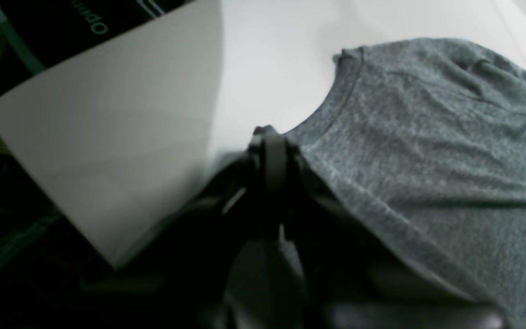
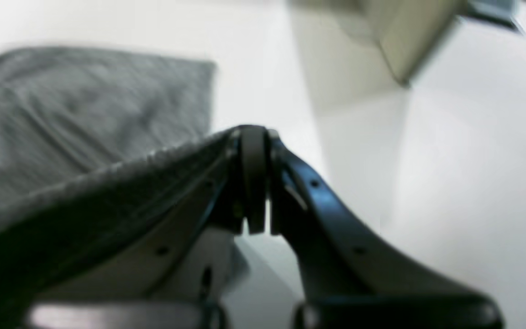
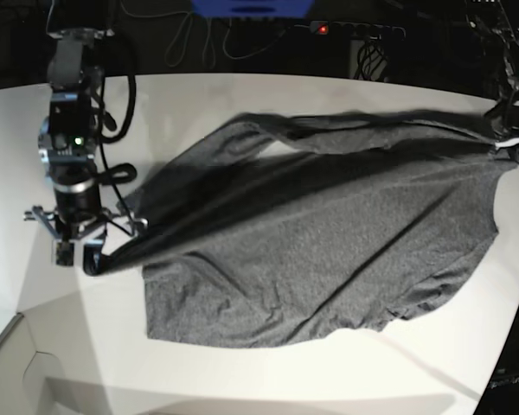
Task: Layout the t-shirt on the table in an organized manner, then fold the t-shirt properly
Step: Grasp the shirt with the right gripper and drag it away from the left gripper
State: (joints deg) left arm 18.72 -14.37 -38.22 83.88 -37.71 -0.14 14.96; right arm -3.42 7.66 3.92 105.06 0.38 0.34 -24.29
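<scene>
You had the table under everything, wide and white, with the t-shirt spread across its middle, most of the grey body lying flat but still skewed. The far side was lifted off the surface and pulled taut between your two arms, which I read as a stretch to square the garment before any fold.

Your left gripper was clamped on the fabric just beside the neckline, near the table's edge, the shirt running away from it to one side. Your right gripper was pinched closed on another edge of the cloth, which draped off one side of it, the flat body lying beyond.
</scene>
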